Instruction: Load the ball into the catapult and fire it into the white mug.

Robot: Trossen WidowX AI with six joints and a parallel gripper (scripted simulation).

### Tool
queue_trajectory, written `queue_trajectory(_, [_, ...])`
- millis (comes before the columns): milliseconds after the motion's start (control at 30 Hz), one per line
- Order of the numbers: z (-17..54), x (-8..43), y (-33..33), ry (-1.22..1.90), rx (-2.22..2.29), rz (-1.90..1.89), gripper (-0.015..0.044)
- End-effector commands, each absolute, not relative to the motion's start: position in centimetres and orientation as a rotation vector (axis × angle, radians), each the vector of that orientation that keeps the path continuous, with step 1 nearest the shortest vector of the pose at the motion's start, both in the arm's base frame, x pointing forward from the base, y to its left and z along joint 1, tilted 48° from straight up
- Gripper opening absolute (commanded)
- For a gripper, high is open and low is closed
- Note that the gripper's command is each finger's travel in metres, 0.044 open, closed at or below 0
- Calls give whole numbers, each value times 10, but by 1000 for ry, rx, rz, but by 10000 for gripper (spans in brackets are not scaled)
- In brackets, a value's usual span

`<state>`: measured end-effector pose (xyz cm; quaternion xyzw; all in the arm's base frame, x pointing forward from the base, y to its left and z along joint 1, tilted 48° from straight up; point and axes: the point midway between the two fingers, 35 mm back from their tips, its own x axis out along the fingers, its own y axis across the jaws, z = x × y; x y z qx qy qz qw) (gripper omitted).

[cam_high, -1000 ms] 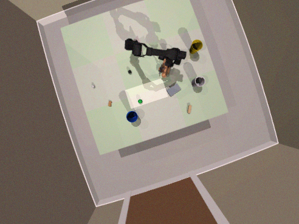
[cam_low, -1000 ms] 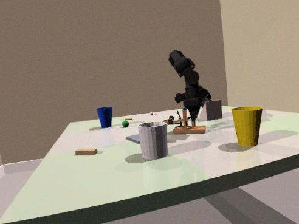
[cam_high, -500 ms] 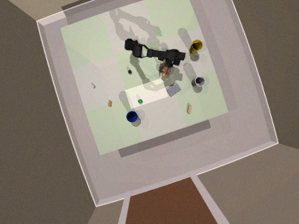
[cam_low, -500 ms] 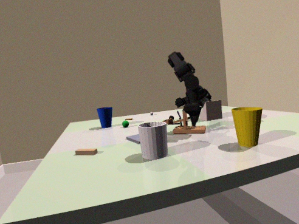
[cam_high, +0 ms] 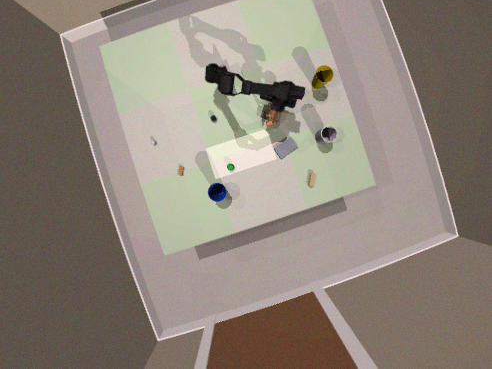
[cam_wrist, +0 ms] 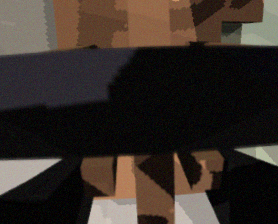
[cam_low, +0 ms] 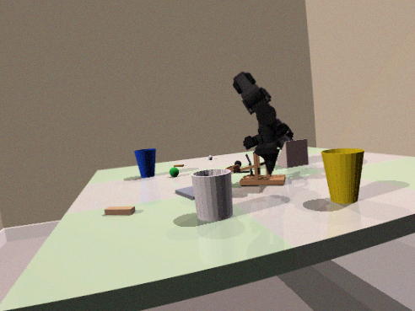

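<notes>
Wooden catapult (cam_high: pixel 268 117) (cam_low: pixel 262 181) (cam_wrist: pixel 97 175) sits between the half-open gripper's (cam_high: pixel 274 108) (cam_low: pixel 271 170) (cam_wrist: pixel 152 175) fingers; whether they grip, I can't tell. I'd centre them, then aim gently.

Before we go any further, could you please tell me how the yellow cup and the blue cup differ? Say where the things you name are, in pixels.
The yellow cup (cam_high: pixel 323 75) (cam_low: pixel 343 176) is plain yellow, whereas the blue cup (cam_high: pixel 217 192) (cam_low: pixel 146 163) is deep blue. The yellow cup stands nearer the arm; the blue cup stands nearer the green ball (cam_high: pixel 230 167) (cam_low: pixel 174 172). Both stand upright, open at the top and wider at the rim.
</notes>
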<state>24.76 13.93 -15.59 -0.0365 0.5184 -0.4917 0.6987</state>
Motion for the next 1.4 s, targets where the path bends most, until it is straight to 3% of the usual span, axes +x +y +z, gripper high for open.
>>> queue_trajectory(0, [-156, 248, 140, 1154, -78, -1095, 105])
queue_trajectory(67, [-156, 248, 140, 1154, -78, -1095, 92])
queue_trajectory(200, [-130, 249, 168, 1157, -80, -1095, 0])
queue_trajectory(500, [-122, 249, 176, 1128, -40, -1125, 0])
queue_trajectory(1367, [-131, 266, 180, 572, 614, -1522, 0])
